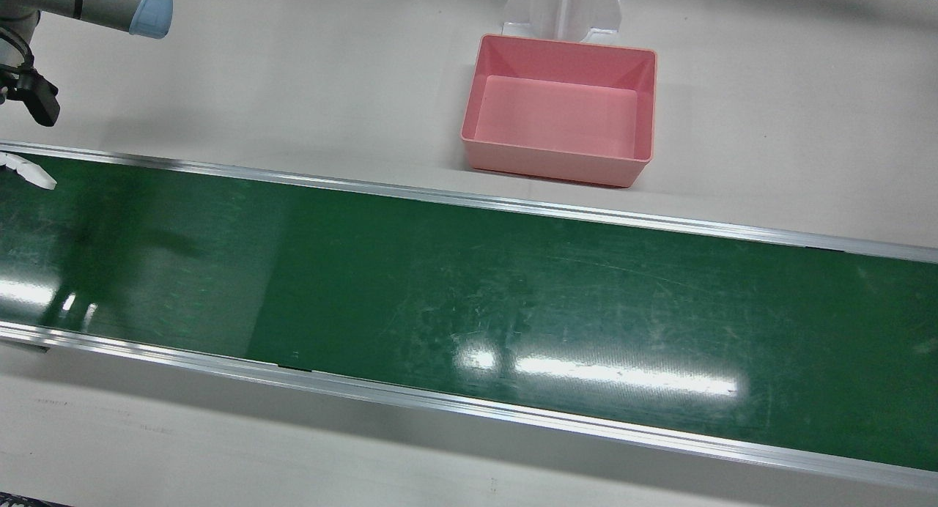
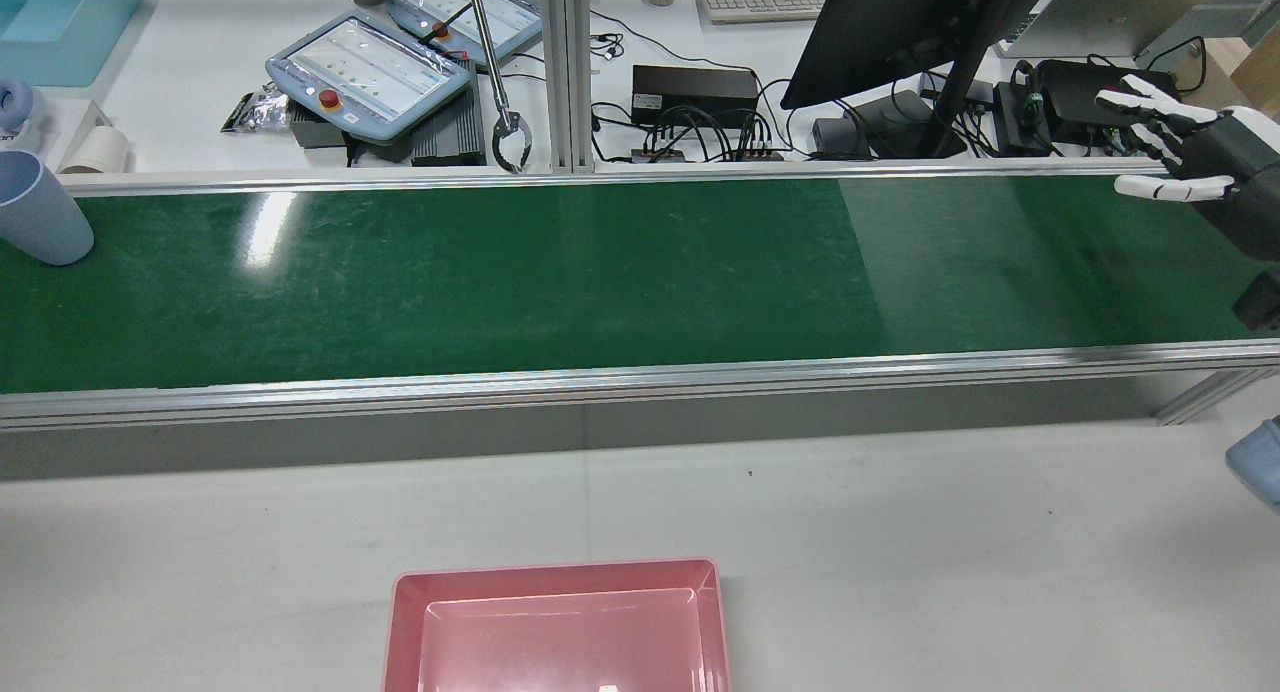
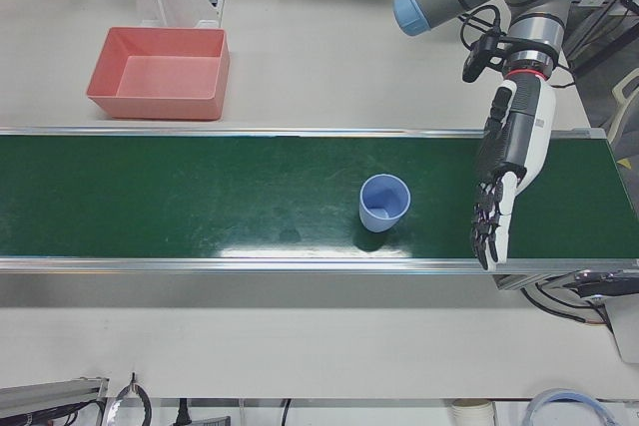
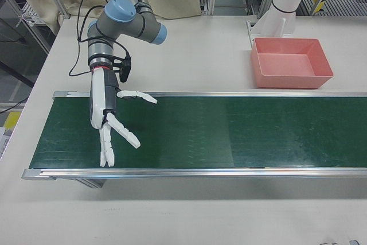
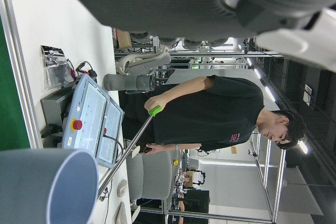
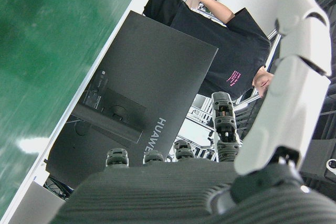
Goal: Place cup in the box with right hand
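A light blue cup (image 3: 384, 202) is seen standing upright, mouth up, on the green conveyor belt (image 3: 200, 197), in the half of the belt before the robot's left arm. In the rear view the same cup appears at the far left edge of the belt. Nothing is touching it.

The left hand (image 3: 502, 172) is held above the belt just beside the cup, toward the belt's end, with its fingers stretched out and pointing toward the operators' side. Nothing is held in it and the fingers are apart. In the left hand view the cup's rim is seen close in the lower corner, and a person in a dark shirt holding a green-handled reaching tool is visible beyond the belt, behind two teach pendants (image 2: 375, 67).

The right hand (image 4: 109, 116) is positioned over the opposite end of the belt, well apart from the cup. Its white fingers (image 4: 137, 96) are spread wide and nothing is grasped. In the rear view this hand is shown at the far right edge, above the belt's far rail, near a monitor (image 2: 890, 27).

The pink box (image 1: 560, 108) is placed on the white table (image 1: 293, 75) on the robot's side of the belt, near the middle of the station and just before a white pedestal (image 1: 563, 9). It is open at the top and its inside is bare. The box is well apart from both hands and from the cup.
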